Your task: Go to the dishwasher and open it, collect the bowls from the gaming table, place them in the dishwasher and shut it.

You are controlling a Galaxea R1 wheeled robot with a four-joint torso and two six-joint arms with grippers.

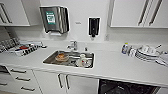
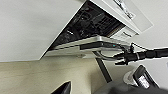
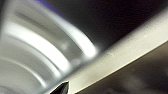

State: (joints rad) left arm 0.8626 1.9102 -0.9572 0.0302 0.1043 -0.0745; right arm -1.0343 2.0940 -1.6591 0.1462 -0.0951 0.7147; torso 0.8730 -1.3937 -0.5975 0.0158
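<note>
We face the open dishwasher [image 1: 125, 88] at five o'clock under the worktop [image 1: 112, 67]; loading step, pincer states unclear.

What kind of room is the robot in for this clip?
Most likely a shared office kitchenette: a white counter with a steel sink holding dishes, a wall paper-towel dispenser, stacked plates, and the dishwasher open below.
</note>
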